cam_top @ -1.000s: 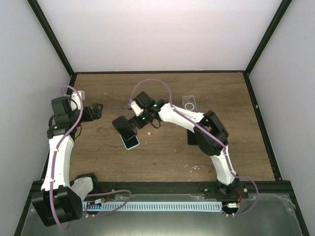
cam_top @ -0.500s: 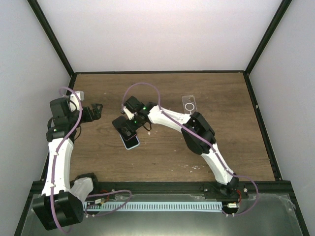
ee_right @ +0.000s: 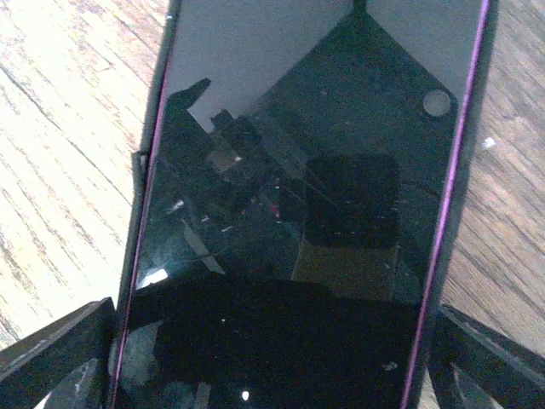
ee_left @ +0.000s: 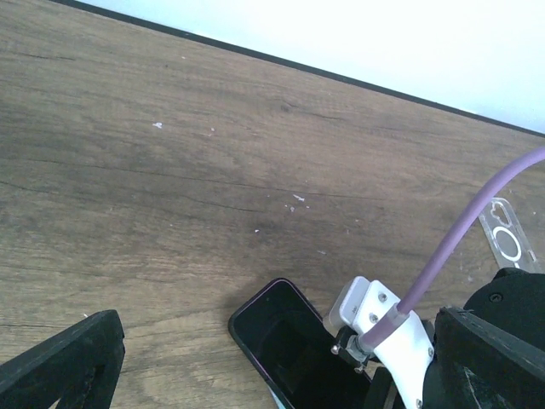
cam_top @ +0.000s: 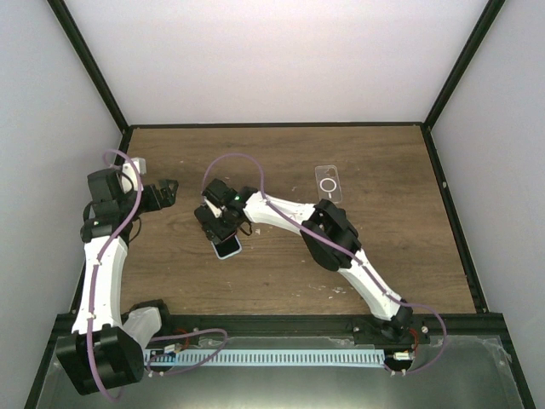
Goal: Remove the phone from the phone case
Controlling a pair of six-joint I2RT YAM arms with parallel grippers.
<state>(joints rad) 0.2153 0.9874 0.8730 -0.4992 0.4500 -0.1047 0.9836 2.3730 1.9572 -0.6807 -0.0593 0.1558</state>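
The phone (cam_top: 213, 217) lies screen up on the wooden table, left of centre; its glass is black with a thin purple rim (ee_right: 306, 170). A pale blue-white rim (cam_top: 227, 250) shows under its near end and looks like the phone case. My right gripper (cam_top: 218, 225) hangs low over the phone, open. Its dark fingertips (ee_right: 51, 358) stand outside the phone's two long edges (ee_right: 272, 366). My left gripper (cam_top: 166, 192) is open to the left of the phone, holding nothing. Its view shows the phone's far end (ee_left: 285, 345) and the right wrist's white mount (ee_left: 387, 328).
A clear flat piece with a white ring (cam_top: 328, 181) lies at the back right of the table, also seen as a clear strip (ee_left: 509, 239) in the left wrist view. The right arm (cam_top: 328, 234) stretches across the table's middle. A black frame (cam_top: 272, 125) borders the table.
The right arm has stretched further left and its gripper has come down over the phone's near part. The left arm has barely moved.
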